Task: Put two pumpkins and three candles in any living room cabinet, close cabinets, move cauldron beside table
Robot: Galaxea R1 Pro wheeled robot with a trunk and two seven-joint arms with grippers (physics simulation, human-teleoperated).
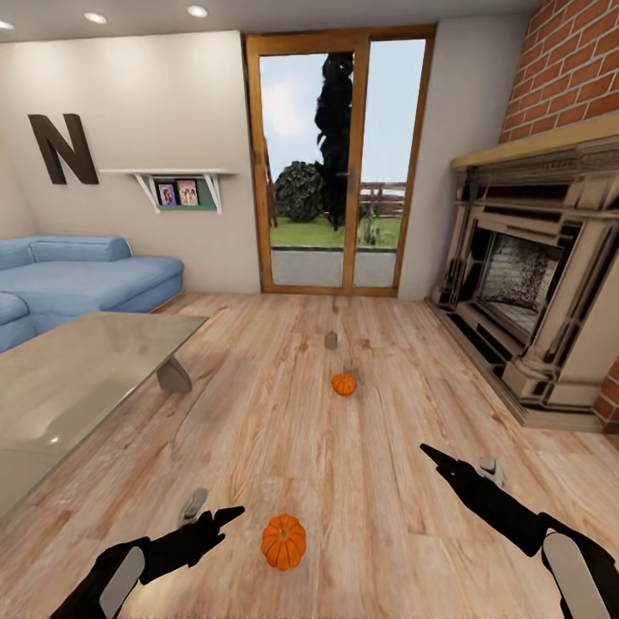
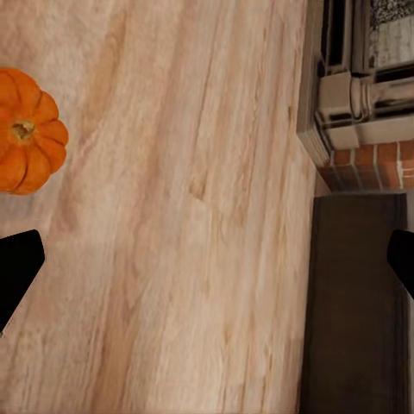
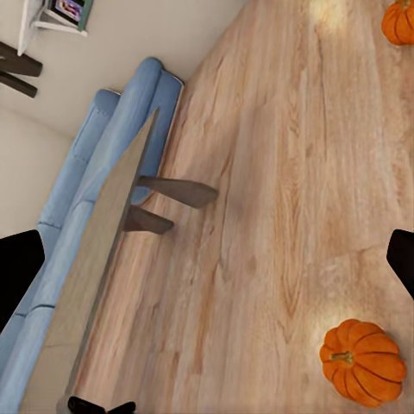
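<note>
The robot stands in a living room and looks over a wooden floor point(image 1: 344, 447). Both arms are stretched forward and low, with nothing held.

The left gripper point(image 1: 225, 516) sits at about 7 o'clock in the head view. Its forearm rises from the lower edge and the black tip points toward 2 o'clock, at the larger pumpkin point(image 1: 284, 542), which lies on the floor just beside the tip but apart from it. In the left wrist view the two dark fingers point(image 2: 17, 272) stand at opposite edges of the picture, so the jaws are wide apart.

The right gripper point(image 1: 437, 456) is at about 4 o'clock. Its arm comes from the lower corner and the tip points toward 10 o'clock. In the right wrist view its fingers point(image 3: 17, 263) are also far apart, so it is open too.

The smaller pumpkin point(image 1: 344, 383) lies near the centre of the floor, well apart from both grippers. A candle point(image 1: 351, 370) stands just behind it, and another candle point(image 1: 331, 340) farther toward 12 o'clock. The table point(image 1: 60, 387) with the glossy top is at 9 o'clock, before a blue sofa point(image 1: 77, 275). A stone fireplace point(image 1: 533, 284) is at 3 o'clock, and a glass door point(image 1: 337, 172) at 12 o'clock.
</note>
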